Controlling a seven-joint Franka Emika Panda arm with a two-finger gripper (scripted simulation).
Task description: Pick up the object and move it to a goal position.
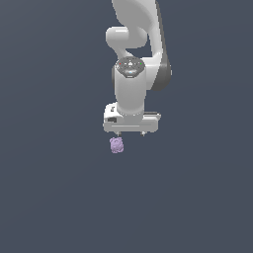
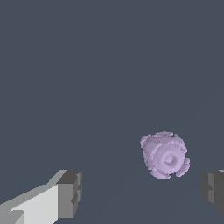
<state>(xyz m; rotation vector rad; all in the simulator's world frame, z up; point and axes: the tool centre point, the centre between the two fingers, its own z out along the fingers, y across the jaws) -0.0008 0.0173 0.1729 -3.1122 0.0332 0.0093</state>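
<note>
- Nearest the wrist camera are the gripper's [image 2: 142, 192] two fingers: one pale finger with a grey pad [image 2: 70, 194] enters at the lower left corner of the frame, and the dark pad of the other shows at the lower right edge.
- The two pads stand wide apart with bare grey ground between them; the jaws are spread and hold nothing.
- The object [image 2: 165, 155], a small lilac-purple knobbly blob, sits in the lower right part of the wrist frame, nearer the right-hand pad than the left-hand one, and touches neither.
- In that frame the blob lies a little beyond the line joining the two pads, not squarely between them.
- In the exterior view the white arm [image 1: 141, 44] comes down from the top centre of the frame, and its wrist points straight down.
- The gripper [image 1: 131, 133] hangs just below the middle of that frame; only the short tips of its fingers peep out under the white hand block.
- The object [image 1: 116, 145] shows just under the gripper's end toward the exterior view's left, close beneath the finger tip on that side; it is much narrower than the hand block.
- Whether the blob rests on the ground [image 1: 54, 197] cannot be told, since the plain dark grey surface shows no shadow or edge.
</note>
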